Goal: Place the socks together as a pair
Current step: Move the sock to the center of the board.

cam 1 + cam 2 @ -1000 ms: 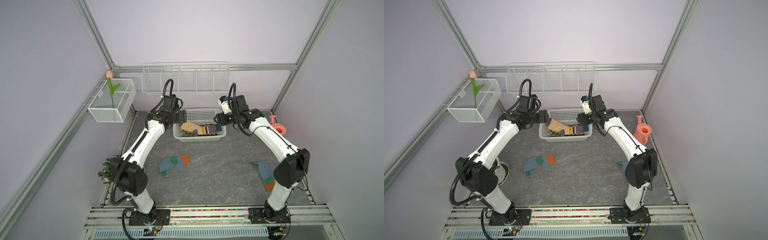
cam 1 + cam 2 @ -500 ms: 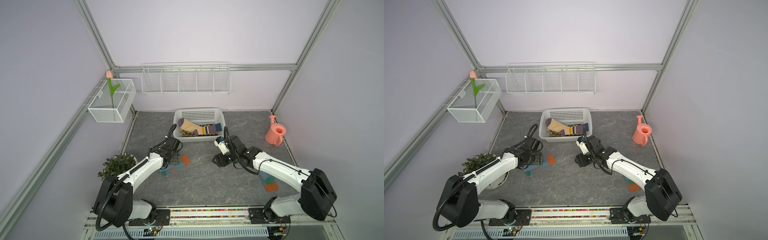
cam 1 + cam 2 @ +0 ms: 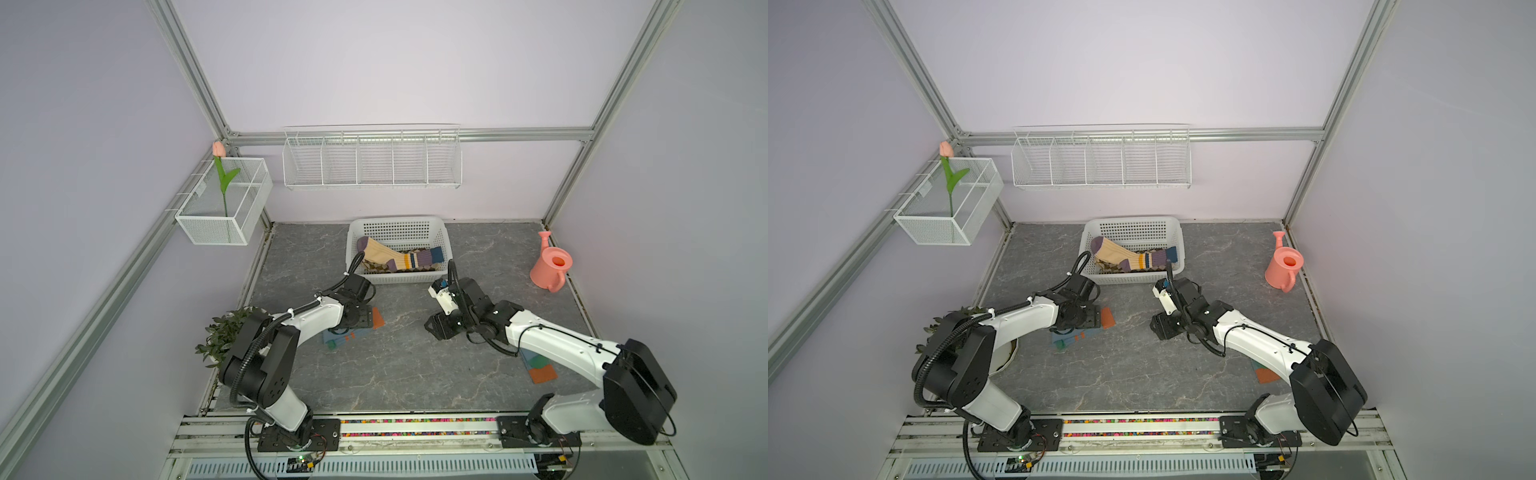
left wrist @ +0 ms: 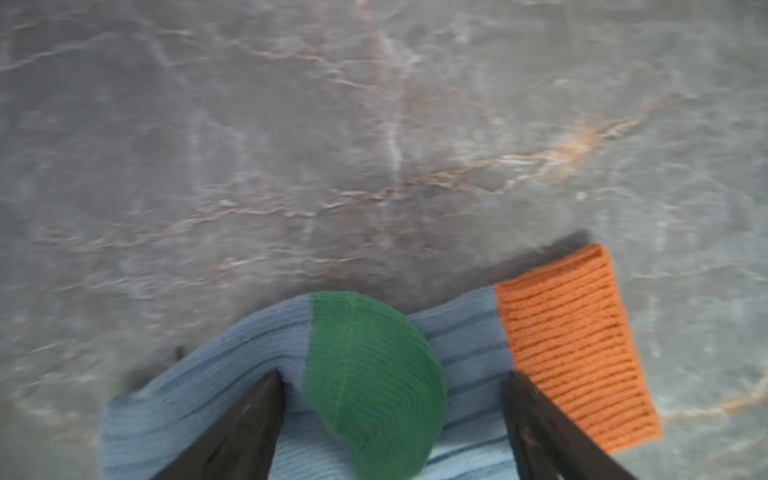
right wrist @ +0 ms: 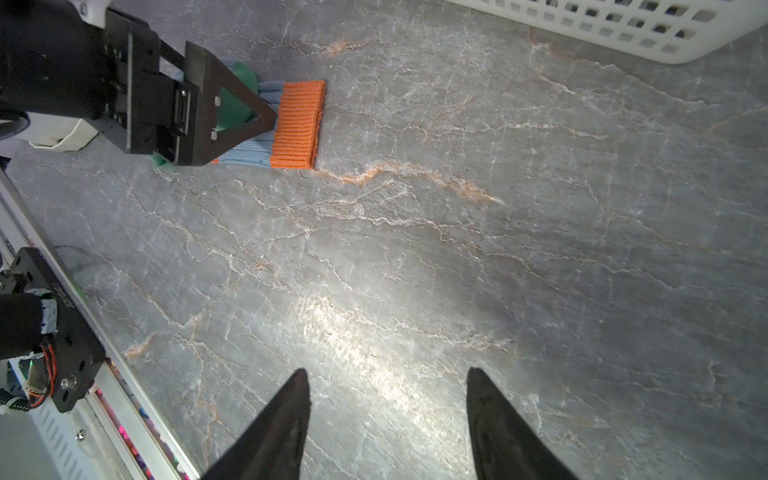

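A blue-grey sock (image 3: 377, 319) (image 3: 1108, 319) with a green heel and orange cuff lies flat on the table, left of centre. My left gripper (image 3: 363, 322) (image 4: 390, 382) hovers low over it, open, one finger on each side of the green heel (image 4: 374, 374). The right wrist view also shows this sock (image 5: 297, 124) under the left fingers (image 5: 249, 120). My right gripper (image 3: 434, 328) (image 5: 388, 374) is open over bare table at mid-table, holding nothing. A matching sock (image 3: 540, 368) (image 3: 1264, 374) lies partly hidden under the right arm. A cream striped sock (image 3: 390, 257) tops argyle socks (image 3: 415, 269) in the white basket (image 3: 399, 220).
A pink watering can (image 3: 550, 270) stands at the back right. A potted plant (image 3: 224, 336) sits at the left edge beside the left arm. A wire shelf (image 3: 372, 158) and a mesh box with a tulip (image 3: 224, 208) hang on the walls. The mounting rail (image 3: 415, 424) runs along the front.
A second ago both grippers were up at the basket; both have swung down to the table. The left one now sits over the blue-grey sock, the right over bare table.
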Robot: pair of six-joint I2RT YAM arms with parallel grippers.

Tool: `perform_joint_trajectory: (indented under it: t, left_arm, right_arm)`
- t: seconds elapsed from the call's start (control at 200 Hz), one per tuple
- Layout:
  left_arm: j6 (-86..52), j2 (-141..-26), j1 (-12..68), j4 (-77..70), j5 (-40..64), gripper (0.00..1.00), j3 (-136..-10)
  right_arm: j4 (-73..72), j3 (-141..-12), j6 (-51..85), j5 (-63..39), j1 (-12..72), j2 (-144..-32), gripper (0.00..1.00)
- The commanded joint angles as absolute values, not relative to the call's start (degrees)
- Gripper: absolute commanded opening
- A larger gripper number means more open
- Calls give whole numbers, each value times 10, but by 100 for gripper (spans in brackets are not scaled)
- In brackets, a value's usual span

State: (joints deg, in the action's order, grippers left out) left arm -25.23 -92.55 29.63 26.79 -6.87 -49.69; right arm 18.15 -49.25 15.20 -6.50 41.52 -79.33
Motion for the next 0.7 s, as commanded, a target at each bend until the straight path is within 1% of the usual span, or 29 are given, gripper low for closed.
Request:
perform_joint_trajectory:
  t: [0.0,0.115,0.195,0.275,0.48,0.585,0.695]
  left_arm:
    - [-266,-931,332,241,4,83,-502]
    - [-289,-958,408,213,47,83,-518]
    - [-306,-983,460,222,45,83,-543]
    - [-321,-990,495,233,35,83,-561]
    - [-337,-927,519,277,-3,82,-594]
    - [-328,-906,523,304,-35,78,-611]
    - [-321,-923,529,318,-41,71,-623]
  right_arm:
    - [187,-483,148,-51,418,-773,62]
    - [204,-482,145,-40,417,-762,62]
    - [216,-477,143,-32,412,-752,62]
    - [221,-466,145,-26,405,-737,62]
    - [228,-437,157,-13,384,-686,62]
    - [232,-426,160,-9,370,-663,62]
    - [242,-414,158,-7,347,-642,62]
